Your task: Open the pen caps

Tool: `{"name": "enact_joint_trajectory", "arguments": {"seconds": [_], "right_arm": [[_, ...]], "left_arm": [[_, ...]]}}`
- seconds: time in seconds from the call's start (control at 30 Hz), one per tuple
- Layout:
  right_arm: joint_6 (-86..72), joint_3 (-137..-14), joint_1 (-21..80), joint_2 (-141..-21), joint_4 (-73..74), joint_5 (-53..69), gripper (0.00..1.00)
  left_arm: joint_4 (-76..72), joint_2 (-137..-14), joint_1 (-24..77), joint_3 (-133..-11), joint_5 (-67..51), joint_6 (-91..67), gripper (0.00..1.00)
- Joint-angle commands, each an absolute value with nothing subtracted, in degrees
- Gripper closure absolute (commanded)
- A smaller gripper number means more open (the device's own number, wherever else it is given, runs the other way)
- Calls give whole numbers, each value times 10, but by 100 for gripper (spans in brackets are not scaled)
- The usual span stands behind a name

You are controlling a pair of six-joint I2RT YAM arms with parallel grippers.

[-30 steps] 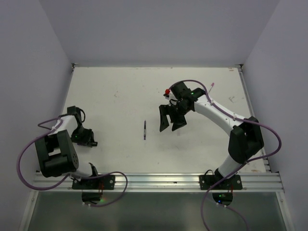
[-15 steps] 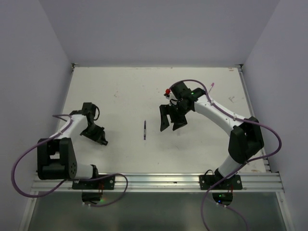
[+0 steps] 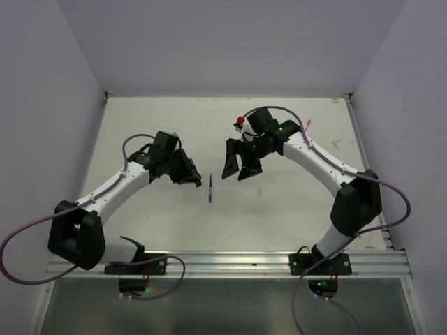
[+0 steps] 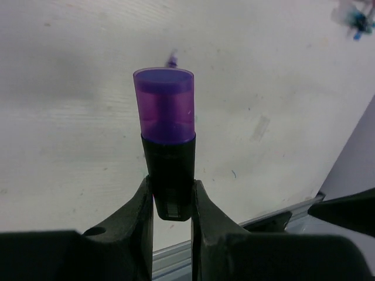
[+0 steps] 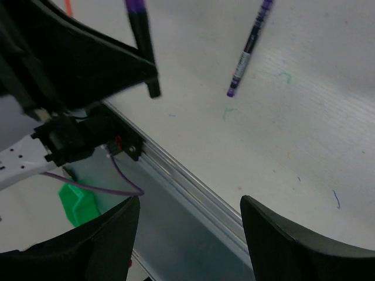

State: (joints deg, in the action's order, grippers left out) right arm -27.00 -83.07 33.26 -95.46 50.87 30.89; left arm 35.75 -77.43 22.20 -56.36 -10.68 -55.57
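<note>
The left hand (image 4: 171, 190) is pressed together on the black body of one pen, the held pen (image 4: 170, 175). Its purple cap (image 4: 164, 105) stands free beyond the fingertips, with nothing touching it. The long axis of this pen runs straight out along the fingers, so the cap end points away from the left wrist.

A second pen, the lying pen (image 3: 209, 188), rests alone on the tabletop (image 3: 154, 125). Seen from above, its long axis runs from the near edge toward the far edge. I take it as the mark for places.

The left hand with its pen is just beside the lying pen on the left side and hangs above the tabletop. The right hand (image 3: 237, 171) is on the other side of the lying pen, to the right and a little further back, near it but not touching. Its fingers are spread wide and hold nothing.

I judge that the coming move turns on this: the free cap is between the two hands, close to the line of the lying pen, and only the right hand is free to take it. The right hand would have to cross toward the left side and close around the cap across its short width. The pull should then go along the axis of the held pen. The exact tilt of that pen against the tabletop I cannot tell.
</note>
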Motion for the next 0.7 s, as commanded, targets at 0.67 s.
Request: {"name": "enact_joint_trajectory", "arguments": {"seconds": [0.67], "right_arm": [[-374,-882,329,-1033,339,318,51]], "left_arm": [[137,-765,289,-507,-327,-390,100]]}}
